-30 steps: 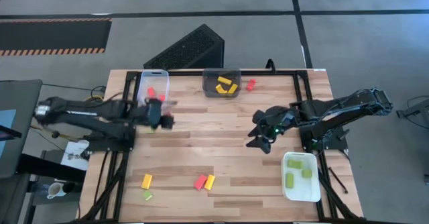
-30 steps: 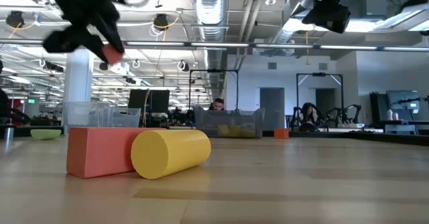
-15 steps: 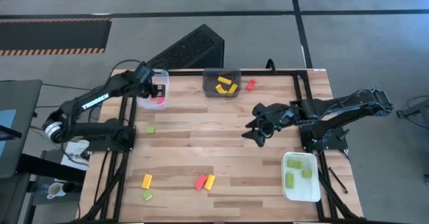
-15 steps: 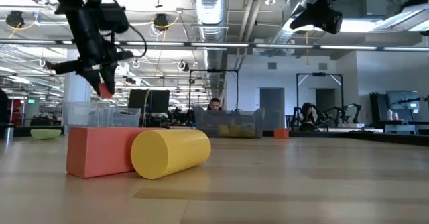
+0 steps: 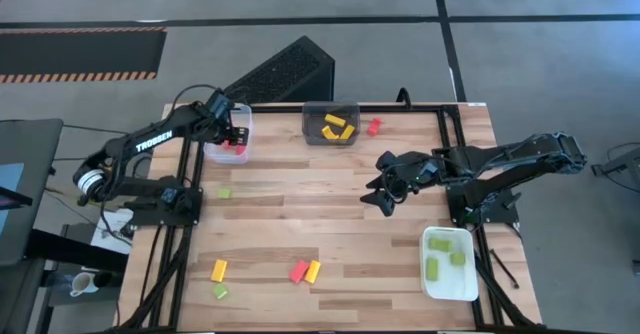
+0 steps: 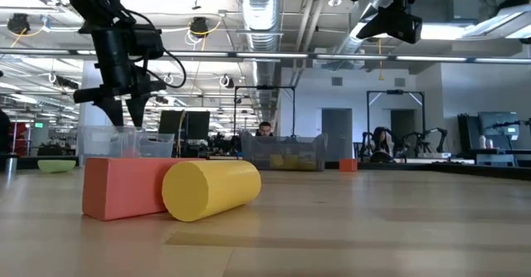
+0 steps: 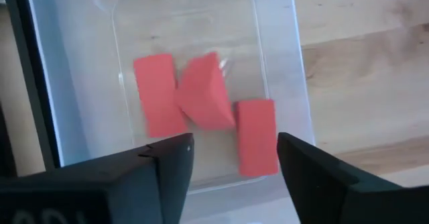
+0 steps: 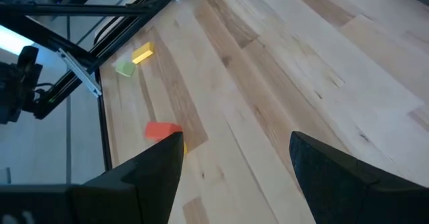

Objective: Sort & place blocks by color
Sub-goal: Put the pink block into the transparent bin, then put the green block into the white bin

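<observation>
left gripper [image 5: 232,131]: raised, jaws apart, empty | right gripper [image 5: 380,188]: mid-table, jaws wide, empty

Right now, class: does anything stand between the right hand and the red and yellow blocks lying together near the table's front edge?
Nothing visible does. The right hand hangs open over mid-table, and only bare wooden table lies between it and the red block and the yellow block beside it.
</observation>
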